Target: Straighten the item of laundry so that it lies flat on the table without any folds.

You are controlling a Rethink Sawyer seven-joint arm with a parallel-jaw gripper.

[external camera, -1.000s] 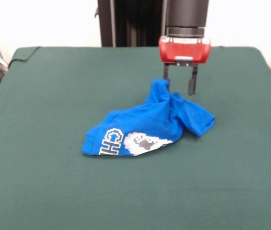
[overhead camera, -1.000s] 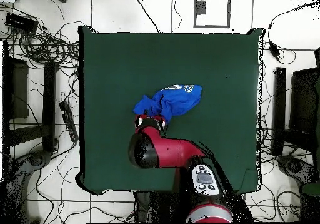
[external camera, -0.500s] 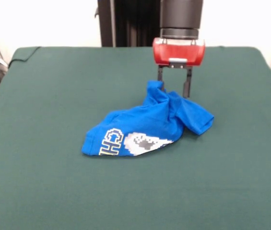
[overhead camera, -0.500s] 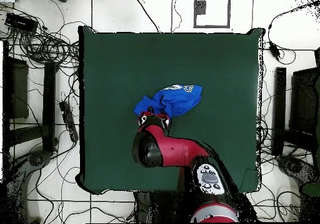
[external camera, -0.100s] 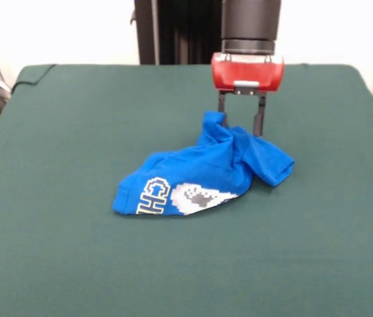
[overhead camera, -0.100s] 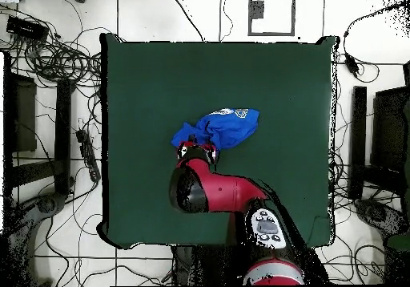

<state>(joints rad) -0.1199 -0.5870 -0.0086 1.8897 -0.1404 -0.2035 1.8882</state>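
Crumpled blue cotton T-shirt — soft peaked bunch at 12 o'clock — on green felt tabletop, claw parted, straddling the peak, gripping nothing.

Front camera faces across table; overhead looks straight down, both sharing it.
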